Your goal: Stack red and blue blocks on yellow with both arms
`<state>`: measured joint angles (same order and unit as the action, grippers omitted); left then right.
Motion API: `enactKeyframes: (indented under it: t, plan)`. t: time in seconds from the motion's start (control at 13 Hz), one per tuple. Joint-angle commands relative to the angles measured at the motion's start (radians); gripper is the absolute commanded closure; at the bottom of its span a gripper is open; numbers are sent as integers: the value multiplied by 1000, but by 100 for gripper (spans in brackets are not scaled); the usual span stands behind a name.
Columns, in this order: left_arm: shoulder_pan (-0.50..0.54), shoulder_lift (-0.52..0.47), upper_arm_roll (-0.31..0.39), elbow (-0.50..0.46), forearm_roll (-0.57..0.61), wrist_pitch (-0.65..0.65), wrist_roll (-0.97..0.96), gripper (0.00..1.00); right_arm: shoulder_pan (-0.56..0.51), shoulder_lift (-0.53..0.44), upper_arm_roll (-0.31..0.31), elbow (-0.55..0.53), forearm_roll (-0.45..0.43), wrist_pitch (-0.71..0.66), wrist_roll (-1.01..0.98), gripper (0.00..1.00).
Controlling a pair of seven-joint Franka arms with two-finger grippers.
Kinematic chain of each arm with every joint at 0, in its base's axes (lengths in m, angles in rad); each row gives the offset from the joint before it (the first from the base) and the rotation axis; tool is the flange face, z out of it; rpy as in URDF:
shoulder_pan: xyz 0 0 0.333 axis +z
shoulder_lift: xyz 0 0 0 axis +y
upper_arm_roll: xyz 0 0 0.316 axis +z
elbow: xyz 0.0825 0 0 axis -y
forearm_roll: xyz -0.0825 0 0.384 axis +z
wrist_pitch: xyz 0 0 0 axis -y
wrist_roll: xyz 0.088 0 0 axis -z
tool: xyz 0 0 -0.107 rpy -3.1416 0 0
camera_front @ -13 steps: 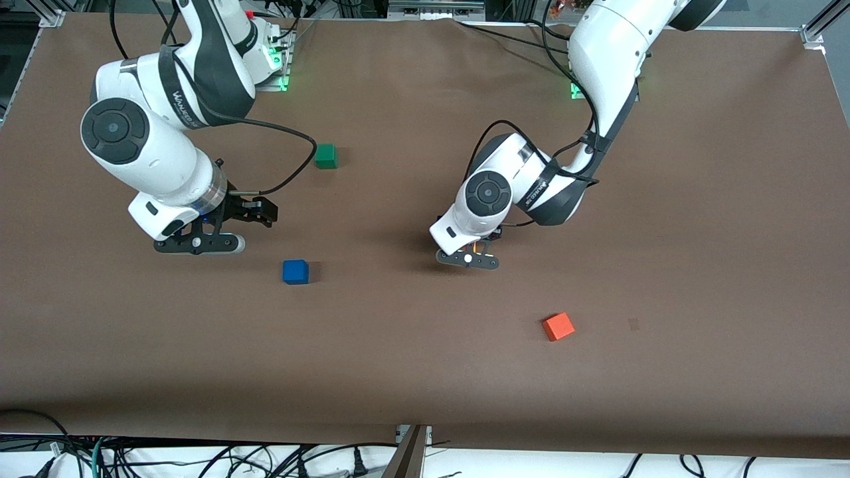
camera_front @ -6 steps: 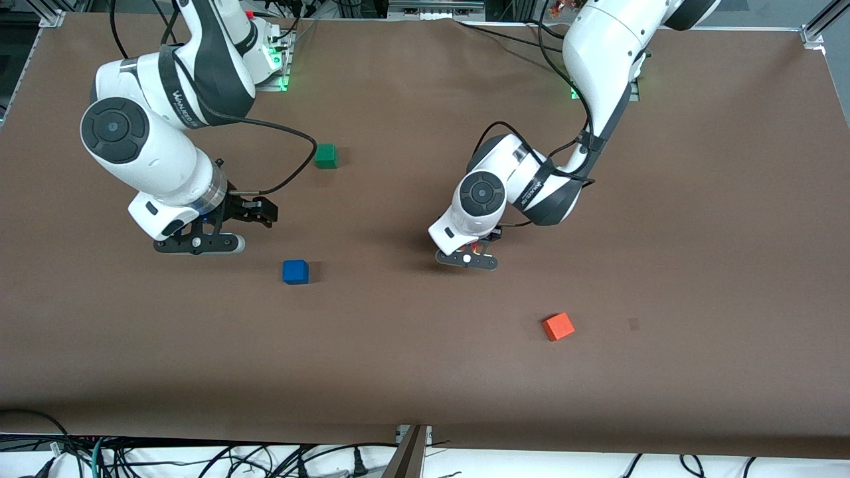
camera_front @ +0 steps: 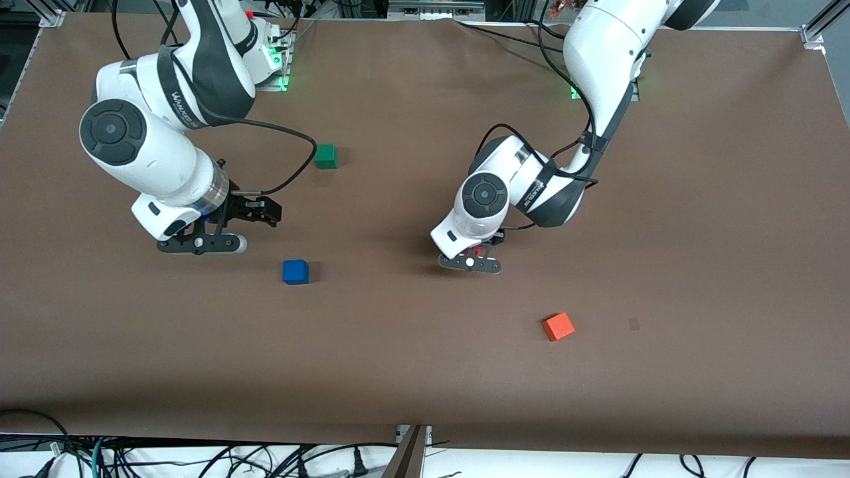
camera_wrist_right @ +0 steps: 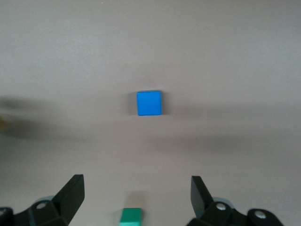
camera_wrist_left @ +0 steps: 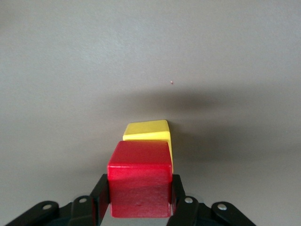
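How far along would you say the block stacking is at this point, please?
Nothing is stacked yet. In hand: the left tool grips the small deep red cube just over the bright yellow cube; the two do not look squarely lined up, and whether they touch is unclear. Left to do: release red there, then add the medium blue cube, alone on the brown table, with the open right tool above the table beside it.

Left arm: comes from the base at the table's left-arm end and bends down to mid-table, its left gripper (camera_front: 470,261) low over the brown table (camera_front: 697,232).
Red sliver: just visible at that gripper.
Right gripper (camera_front: 249,214): above the table, at 10 o'clock from the blue cube (camera_front: 295,271).
Green cube (camera_front: 325,156): at 12 o'clock from the blue cube.
Orange cube (camera_front: 558,326): at 4 o'clock from the left gripper.
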<state>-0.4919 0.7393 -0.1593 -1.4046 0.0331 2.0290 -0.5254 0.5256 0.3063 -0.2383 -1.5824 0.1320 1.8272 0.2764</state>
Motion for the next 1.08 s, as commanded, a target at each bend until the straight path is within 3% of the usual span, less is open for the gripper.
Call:
enactKeyframes:
  t: [0.0,0.46,0.77,1.0]
  plan:
    - [-19,22,14,49,31,-23,-24,86,10,55,-3,22,76,41,56,0]
    - [-43,48,17,72,33,-23,-61,86,85,247,-3,-8,84,263,90,0]
    - [-43,48,27,72,33,-23,-59,85,33,255,-6,-71,86,305,-38,0]
    - [-40,45,30,72,34,-23,-58,84,11,276,-6,-145,89,432,-83,1]
